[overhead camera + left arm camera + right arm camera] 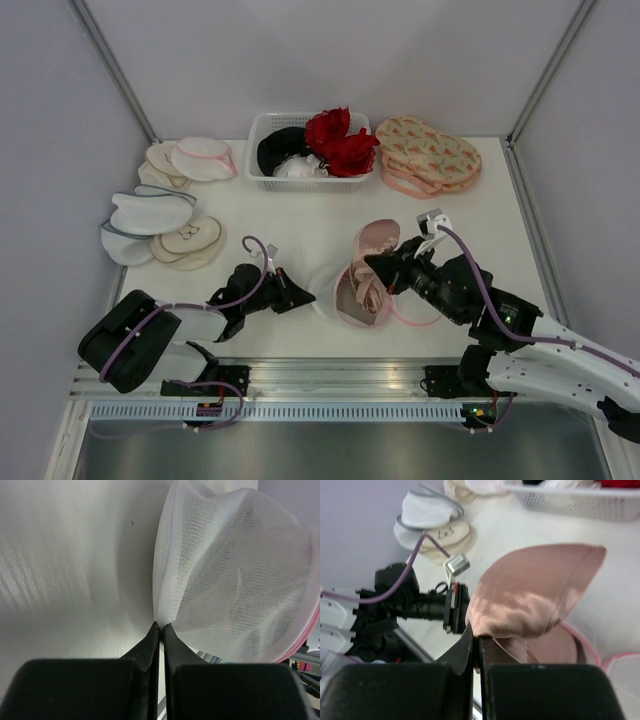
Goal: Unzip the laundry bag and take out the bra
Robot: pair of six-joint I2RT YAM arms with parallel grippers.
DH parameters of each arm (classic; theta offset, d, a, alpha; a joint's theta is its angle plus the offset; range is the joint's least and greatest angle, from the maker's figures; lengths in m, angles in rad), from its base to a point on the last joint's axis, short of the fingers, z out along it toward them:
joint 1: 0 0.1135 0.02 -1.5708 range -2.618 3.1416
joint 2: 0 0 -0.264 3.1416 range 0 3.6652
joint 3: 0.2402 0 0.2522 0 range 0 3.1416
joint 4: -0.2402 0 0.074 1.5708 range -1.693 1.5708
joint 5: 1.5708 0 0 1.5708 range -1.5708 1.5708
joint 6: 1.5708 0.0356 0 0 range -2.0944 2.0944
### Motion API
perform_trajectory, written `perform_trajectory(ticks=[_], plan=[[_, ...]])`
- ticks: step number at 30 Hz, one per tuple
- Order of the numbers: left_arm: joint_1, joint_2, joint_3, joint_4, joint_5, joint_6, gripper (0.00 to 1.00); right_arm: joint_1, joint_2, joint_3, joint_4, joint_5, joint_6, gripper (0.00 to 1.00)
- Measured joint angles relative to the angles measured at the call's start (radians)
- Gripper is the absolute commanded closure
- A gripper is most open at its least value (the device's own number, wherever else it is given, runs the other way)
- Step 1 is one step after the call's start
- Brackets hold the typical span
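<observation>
The laundry bag (335, 295), white mesh with pink zipper trim, lies open near the table's front edge. My left gripper (305, 297) is shut on the bag's left mesh edge (161, 625); the mesh dome (235, 580) fills the right of the left wrist view. My right gripper (372, 268) is shut on the satin pink bra (375, 240), with one cup raised above the bag and the rest still hanging into it. In the right wrist view my right gripper (479, 639) pinches the bra cup (535, 597) at its edge.
A white basket (262, 175) of red, black and white garments stands at the back. Beige floral pouches (428, 152) lie to its right. White and cream pouches (160, 228) lie at the left, with a pink-trimmed one (205, 158) behind them.
</observation>
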Motion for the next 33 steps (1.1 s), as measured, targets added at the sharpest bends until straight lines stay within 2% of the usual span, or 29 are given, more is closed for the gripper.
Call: perform_trajectory(ticks=[4,10,14,22,28,33], plan=[[0.0,-0.01,-0.002,-0.001,0.0,0.0,0.98,-0.006,0.062,0.113,0.019,0.095,-0.071,1.0],[0.0,-0.022,-0.002,-0.006,0.004,0.0,0.98,-0.09,0.344,0.319,0.104,0.137,-0.185,1.0],[0.0,-0.032,-0.007,-0.007,0.01,0.0,0.98,-0.222,0.546,0.475,0.127,0.095,-0.233,1.0],[0.0,-0.054,-0.014,-0.001,0.026,0.0,0.98,-0.426,0.975,0.94,0.156,-0.073,-0.262,1.0],[0.001,-0.055,-0.014,0.013,0.029,-0.002,0.98,-0.466,1.284,1.321,0.132,-0.189,-0.27,1.0],[0.0,-0.055,-0.029,0.031,0.035,-0.01,0.98,-0.475,1.479,1.632,0.141,-0.228,-0.284,1.0]])
